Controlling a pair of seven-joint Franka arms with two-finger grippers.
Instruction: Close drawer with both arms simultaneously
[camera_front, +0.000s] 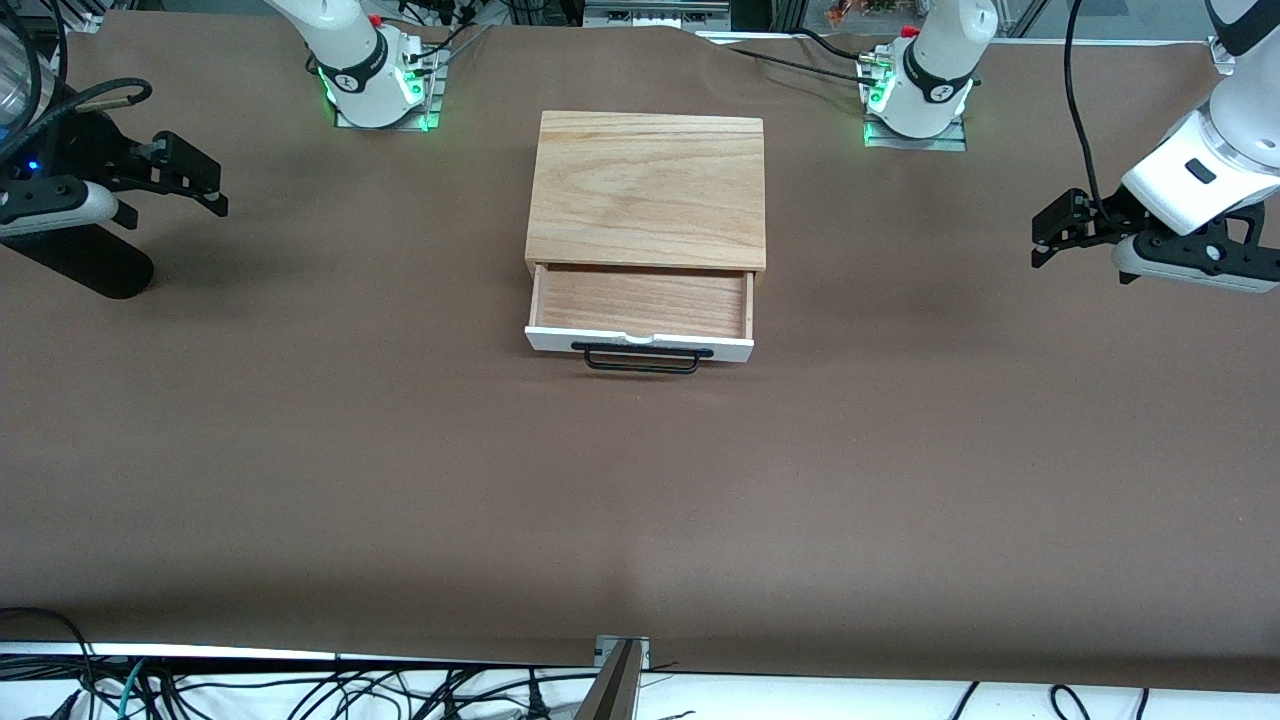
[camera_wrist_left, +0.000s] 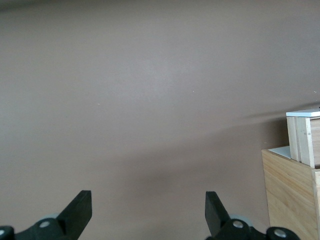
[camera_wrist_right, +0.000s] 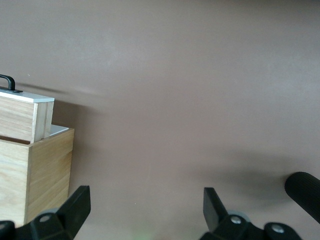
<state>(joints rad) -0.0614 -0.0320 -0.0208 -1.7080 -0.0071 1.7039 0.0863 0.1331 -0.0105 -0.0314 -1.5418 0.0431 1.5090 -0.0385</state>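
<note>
Drawer (camera_front: 640, 312), one only, stands pulled partway out of the single oak box (camera_front: 648, 188) at the middle of the brown table (camera_front: 640, 500), its white front panel and black wire handle (camera_front: 641, 358) on the box's side nearer the front camera. Two grippers hang over the table, one at each end, both well apart from the box. The right gripper (camera_front: 190, 172), toward the right arm's end, has its fingers spread and empty. The left gripper (camera_front: 1052, 235), toward the left arm's end, is likewise spread and holds nothing.
</note>
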